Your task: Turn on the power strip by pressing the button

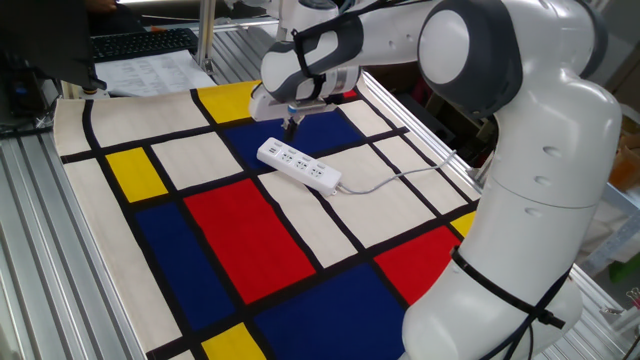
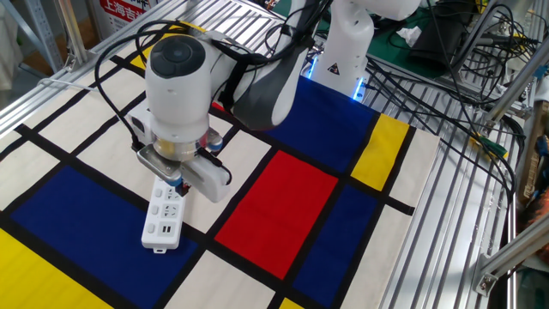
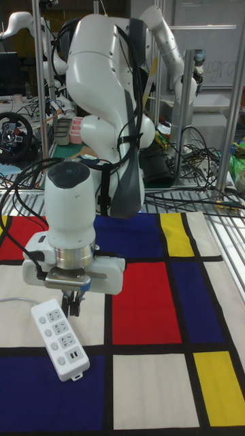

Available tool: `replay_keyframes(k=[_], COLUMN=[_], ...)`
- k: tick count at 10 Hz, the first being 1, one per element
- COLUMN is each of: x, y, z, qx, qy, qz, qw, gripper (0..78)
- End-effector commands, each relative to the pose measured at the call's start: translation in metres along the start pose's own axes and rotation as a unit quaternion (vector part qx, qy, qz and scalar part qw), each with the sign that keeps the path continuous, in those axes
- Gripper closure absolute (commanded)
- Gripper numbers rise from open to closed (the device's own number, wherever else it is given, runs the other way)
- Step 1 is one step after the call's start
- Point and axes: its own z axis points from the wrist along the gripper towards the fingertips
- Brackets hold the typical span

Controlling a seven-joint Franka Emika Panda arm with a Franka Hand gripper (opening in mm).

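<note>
The claw (image 3: pixel 73 304) hangs just above the power strip (image 3: pixel 60 338), near its USB end; its grip state I cannot tell. The strip lies flat on the coloured mat (image 1: pixel 230 240). I judge the button not yet pressed.

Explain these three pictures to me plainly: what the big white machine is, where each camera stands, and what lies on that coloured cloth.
The white machine is a robot arm bolted beside a table. Its tip carries a two-finger tool for pressing or grasping. All three pictures come from fixed cameras on different sides of the table; the tall one faces the arm from across it. The table wears a cloth of red, blue, yellow and white blocks. On it lies a white power strip, its cord trailing off. The tool hangs just above the USB end of the strip, holding nothing.
</note>
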Motion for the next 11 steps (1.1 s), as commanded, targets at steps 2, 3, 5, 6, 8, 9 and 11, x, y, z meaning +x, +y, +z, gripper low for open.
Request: replay_keyframes(k=[2,3,5,6,8,9,11], x=[-0.02,-0.022,-0.025,-0.025,-0.03,-0.033,-0.035], y=[-0.02,-0.025,-0.026,-0.026,-0.029,-0.03,-0.028], z=[0.009,0.011,0.01,0.01,0.009,0.01,0.02], qx=[-0.001,-0.002,-0.001,-0.001,-0.003,-0.009,-0.017], qy=[-0.004,-0.005,-0.005,-0.005,-0.003,-0.003,-0.008], qz=[-0.013,-0.017,-0.016,-0.014,-0.013,-0.012,-0.008], qw=[0.9999,0.9998,0.9999,0.9999,0.9999,0.9999,0.9998], gripper=[77.6,77.6,77.6,77.6,77.6,77.6,77.6])
